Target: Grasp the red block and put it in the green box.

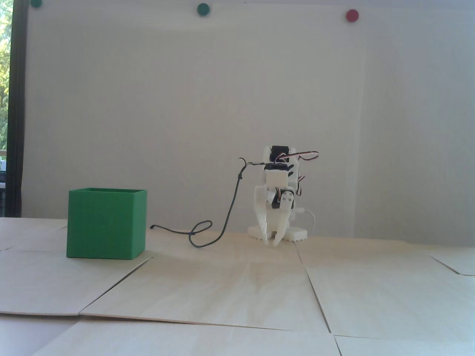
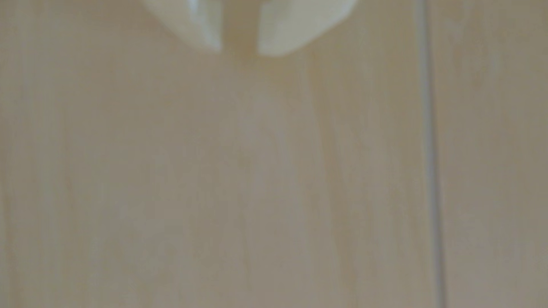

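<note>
The green box [image 1: 105,224] stands on the wooden table at the left of the fixed view, open top up. The red block shows in neither view. The white arm is folded low at the back centre, and my gripper [image 1: 271,243] points down at a slant with its tips just above the table, well to the right of the box. In the wrist view my gripper [image 2: 239,51] reaches in from the top edge. The white fingertips [image 2: 275,38] stand almost together with only a narrow slit between them. Nothing is between them, and only blurred bare wood lies below.
A dark cable [image 1: 207,233] loops on the table between the box and the arm's base [image 1: 297,234]. The table is made of wooden panels with seams [image 1: 315,293], and one seam [image 2: 430,148] runs down the right of the wrist view. Coloured round dots are on the wall [image 1: 351,15].
</note>
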